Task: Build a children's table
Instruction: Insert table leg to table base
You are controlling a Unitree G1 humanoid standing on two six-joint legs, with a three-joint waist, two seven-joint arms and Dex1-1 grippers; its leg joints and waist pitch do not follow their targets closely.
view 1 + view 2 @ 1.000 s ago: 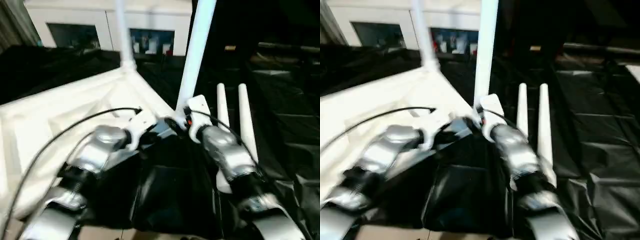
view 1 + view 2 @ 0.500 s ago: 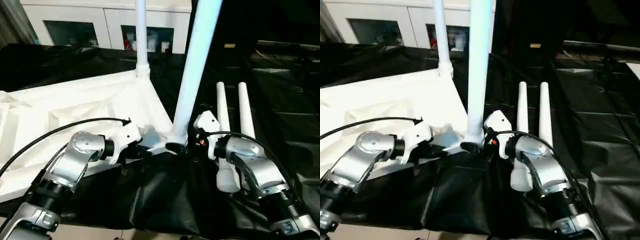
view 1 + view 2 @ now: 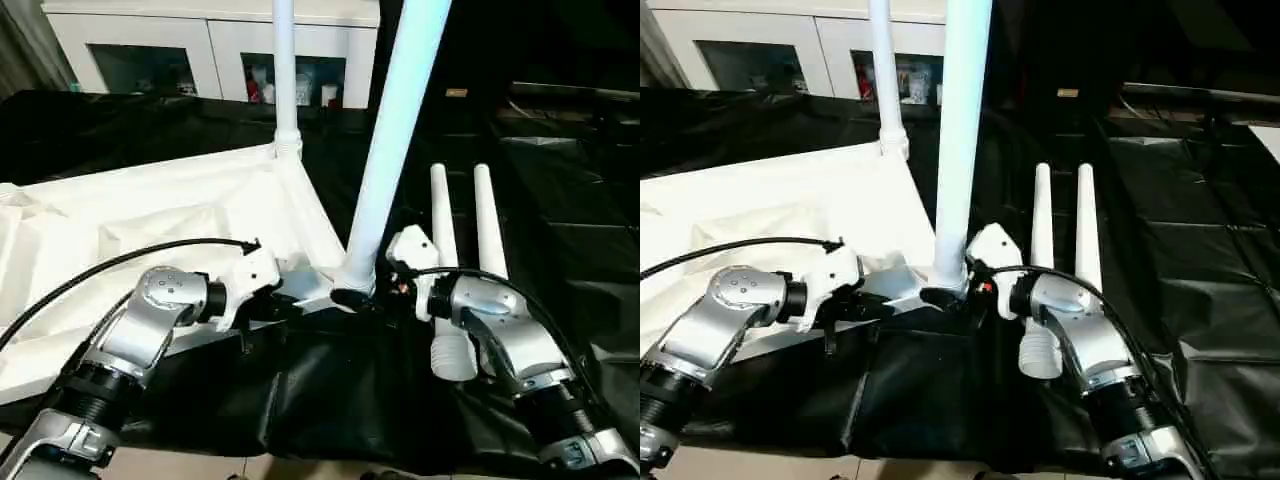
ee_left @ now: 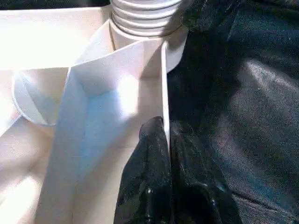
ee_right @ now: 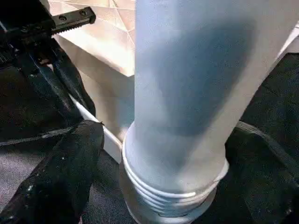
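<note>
A: Table top (image 3: 150, 215), upside down on the black sheet (image 3: 1200, 260). My left gripper (image 4: 167, 140) is clamped on its thin side wall, one black finger each side, right by the near corner socket (image 3: 352, 283).

B: And the right gripper (image 5: 154, 186)?

A: Jaws stand wide around the base of the near leg (image 3: 395, 140), the one standing in that corner socket. One finger (image 5: 60, 172) shows beside the leg's ribbed collar. I can't tell whether it presses on the leg or just brackets it.

B: Is the leg upright?

A: Leaning a little toward my right in the head views. It runs out of the top of the picture.

B: Other legs?

A: A second leg (image 3: 284, 70) stands in the far corner socket, looks straight. Two loose legs (image 3: 1062, 240) lie side by side on the sheet, just beside my right forearm, thin ends pointing away from me.

B: Anything behind?

A: White cabinet (image 3: 200, 50) with glass doors at the back, small items inside, too small to tell. A black cable (image 3: 120, 262) loops over the left forearm above the table top's ribbed underside.
</note>
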